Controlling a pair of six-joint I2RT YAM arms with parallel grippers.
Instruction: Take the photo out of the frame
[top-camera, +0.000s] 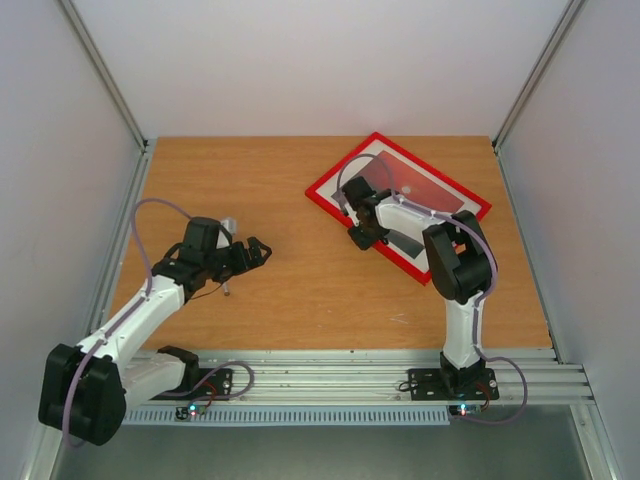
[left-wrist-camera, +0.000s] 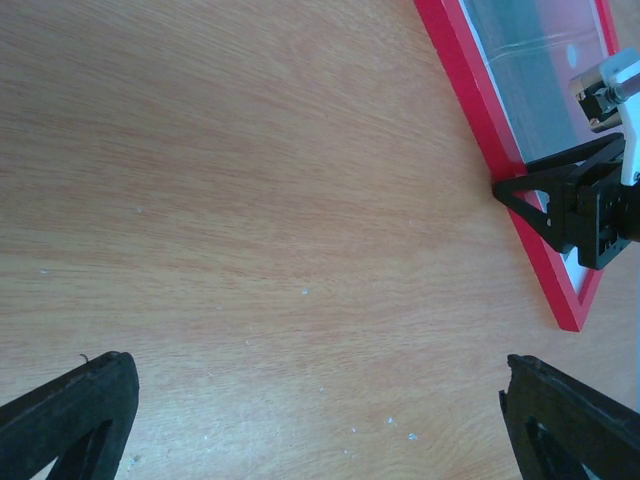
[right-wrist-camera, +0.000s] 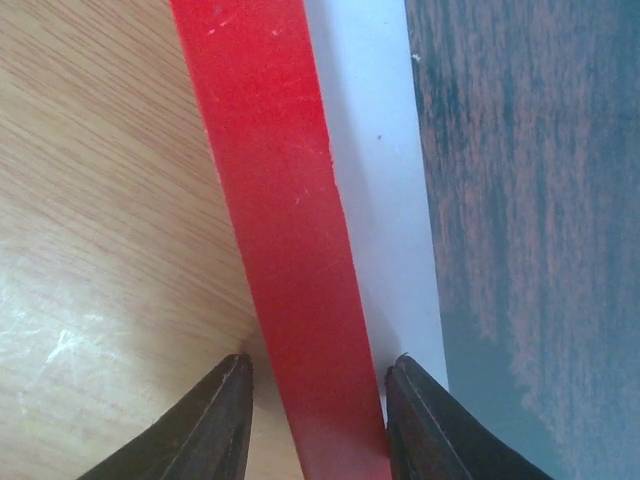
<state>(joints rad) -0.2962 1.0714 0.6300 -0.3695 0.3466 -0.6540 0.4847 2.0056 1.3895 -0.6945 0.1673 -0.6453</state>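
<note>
The red frame (top-camera: 330, 209) lies flat and skewed at the table's back right, with the sunset photo (top-camera: 430, 190) under its glass. My right gripper (top-camera: 360, 240) is down on the frame's near-left rail. In the right wrist view its jaws (right-wrist-camera: 320, 370) straddle the red rail (right-wrist-camera: 270, 180). The inner finger touches the rail over the photo's white margin (right-wrist-camera: 370, 150), and the outer finger stands a sliver off on the wood side. The dark sea of the photo (right-wrist-camera: 530, 200) fills the right. My left gripper (top-camera: 262, 250) is open and empty over bare wood, also seen in its own view (left-wrist-camera: 315, 375).
The left wrist view shows the frame's near corner (left-wrist-camera: 570, 318) and the right gripper (left-wrist-camera: 580, 200) on its edge. Grey walls enclose the wooden table (top-camera: 250, 180) at left, back and right. An aluminium rail (top-camera: 350, 365) runs along the near edge.
</note>
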